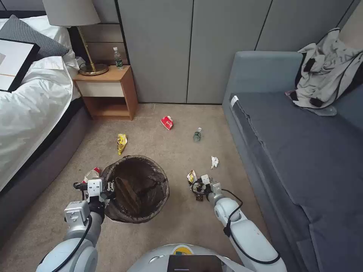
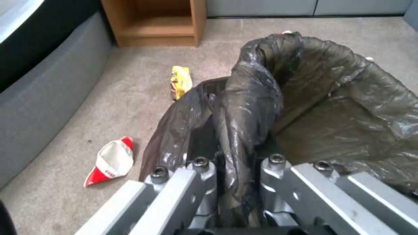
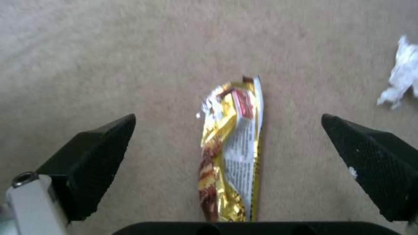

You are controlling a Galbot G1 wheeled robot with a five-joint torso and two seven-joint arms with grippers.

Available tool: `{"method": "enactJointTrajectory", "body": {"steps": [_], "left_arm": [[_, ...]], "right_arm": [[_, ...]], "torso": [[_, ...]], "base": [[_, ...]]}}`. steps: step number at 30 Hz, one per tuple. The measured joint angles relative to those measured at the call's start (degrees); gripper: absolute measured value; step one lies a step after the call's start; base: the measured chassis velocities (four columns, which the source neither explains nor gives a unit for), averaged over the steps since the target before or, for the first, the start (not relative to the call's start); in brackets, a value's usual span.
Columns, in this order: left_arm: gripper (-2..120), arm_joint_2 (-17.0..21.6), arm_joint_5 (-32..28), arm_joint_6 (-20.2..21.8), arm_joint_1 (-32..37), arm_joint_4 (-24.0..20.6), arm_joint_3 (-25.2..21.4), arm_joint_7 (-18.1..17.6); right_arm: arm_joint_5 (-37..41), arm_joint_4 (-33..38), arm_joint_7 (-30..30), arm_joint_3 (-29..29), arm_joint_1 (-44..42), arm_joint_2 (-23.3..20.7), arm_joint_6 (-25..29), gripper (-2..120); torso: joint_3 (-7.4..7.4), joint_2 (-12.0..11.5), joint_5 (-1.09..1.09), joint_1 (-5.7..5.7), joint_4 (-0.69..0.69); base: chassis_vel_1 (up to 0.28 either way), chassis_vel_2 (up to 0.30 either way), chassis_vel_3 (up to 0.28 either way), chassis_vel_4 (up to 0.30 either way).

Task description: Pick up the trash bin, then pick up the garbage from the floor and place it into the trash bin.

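The trash bin (image 1: 138, 189), lined with a dark crinkled bag, is in front of me at centre-left. My left gripper (image 1: 107, 189) is shut on its near-left rim, and in the left wrist view that gripper (image 2: 237, 169) pinches a fold of the bag on the trash bin (image 2: 331, 107). My right gripper (image 1: 196, 187) hangs low over a yellow-and-red snack wrapper (image 1: 191, 176). In the right wrist view the wrapper (image 3: 231, 147) lies on the carpet between the black fingers (image 3: 93, 156), and the gripper (image 3: 227, 119) is open. More garbage lies around: a yellow wrapper (image 1: 121, 142), a red wrapper (image 1: 166, 122), a crushed bottle (image 1: 197, 135), white paper (image 1: 214, 162) and a red-white carton (image 1: 92, 174).
A bed (image 1: 30, 113) lines the left side. A wooden nightstand (image 1: 107, 90) at the back holds a lamp and an upright water bottle (image 1: 118, 58). A grey sofa (image 1: 302, 151) runs along the right. Grey cupboard doors (image 1: 189, 49) close off the back.
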Motion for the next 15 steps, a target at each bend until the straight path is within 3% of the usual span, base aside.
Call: {"method": "enactJointTrajectory", "body": {"steps": [15], "left_arm": [[7,0.21,-0.20,-0.04,-0.41,0.00,0.12,0.07]], "right_arm": [[-0.63,-5.62,0.36,-0.93,2.25,1.60,0.35,100]], "torso": [[0.00,0.00,0.00,0.00,0.00]], "base": [[0.000,0.000,0.000,0.000]]}}
